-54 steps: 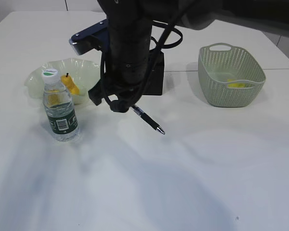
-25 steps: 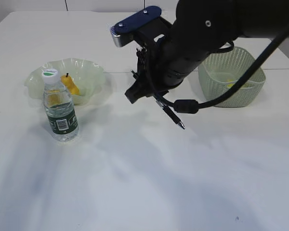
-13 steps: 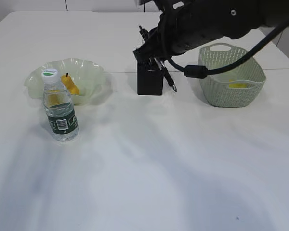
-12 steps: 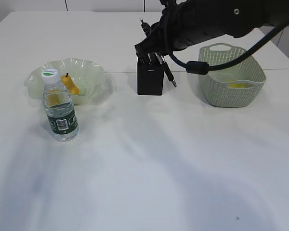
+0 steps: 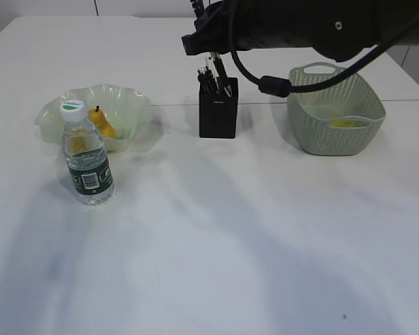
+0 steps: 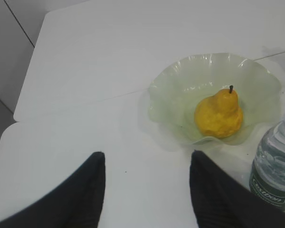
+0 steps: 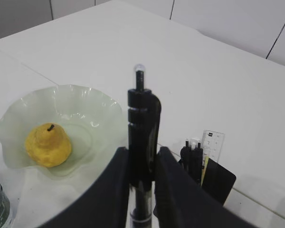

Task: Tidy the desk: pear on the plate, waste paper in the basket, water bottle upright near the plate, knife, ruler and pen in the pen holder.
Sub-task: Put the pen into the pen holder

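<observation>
Black pen [image 7: 143,142] clamped in right jaws above pen holder [image 5: 218,106]; left jaws apart.

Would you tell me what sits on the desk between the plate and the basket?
The pen holder stands between the plate and the basket; the exterior view shows it, with bare desk on either side.
</observation>
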`<state>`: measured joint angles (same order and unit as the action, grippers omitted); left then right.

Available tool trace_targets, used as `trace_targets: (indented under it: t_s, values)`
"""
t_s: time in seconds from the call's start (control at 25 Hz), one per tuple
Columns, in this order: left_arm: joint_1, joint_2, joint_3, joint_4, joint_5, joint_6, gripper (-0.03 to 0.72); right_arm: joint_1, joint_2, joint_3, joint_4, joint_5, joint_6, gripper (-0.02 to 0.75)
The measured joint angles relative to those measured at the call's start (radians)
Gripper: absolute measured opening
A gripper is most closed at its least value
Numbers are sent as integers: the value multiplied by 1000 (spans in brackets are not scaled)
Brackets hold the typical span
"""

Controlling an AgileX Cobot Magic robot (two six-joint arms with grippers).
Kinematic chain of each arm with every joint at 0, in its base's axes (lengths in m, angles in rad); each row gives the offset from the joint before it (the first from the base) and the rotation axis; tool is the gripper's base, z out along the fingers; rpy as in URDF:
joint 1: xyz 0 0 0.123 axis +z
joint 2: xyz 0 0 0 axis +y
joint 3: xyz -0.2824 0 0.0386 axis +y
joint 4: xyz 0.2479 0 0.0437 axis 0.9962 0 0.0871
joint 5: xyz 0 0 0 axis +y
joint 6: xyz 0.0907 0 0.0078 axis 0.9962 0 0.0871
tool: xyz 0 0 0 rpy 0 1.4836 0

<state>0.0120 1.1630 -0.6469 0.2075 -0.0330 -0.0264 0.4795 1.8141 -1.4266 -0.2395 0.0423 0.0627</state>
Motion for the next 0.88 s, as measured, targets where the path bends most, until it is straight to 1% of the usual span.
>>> trace_targets:
  t_s: [0.24, 0.48, 0.68, 0.88]
  values:
    - [0, 0, 0, 0, 0, 0, 402, -5, 33, 0, -4, -58, 0, 113]
    - [0, 0, 0, 0, 0, 0, 402, -54, 60, 0, 14, -145, -2, 113]
    - [0, 0, 0, 0, 0, 0, 402, -69, 75, 0, 35, -193, -4, 113]
    - [0, 0, 0, 0, 0, 0, 402, -71, 116, 0, 36, -302, -4, 113]
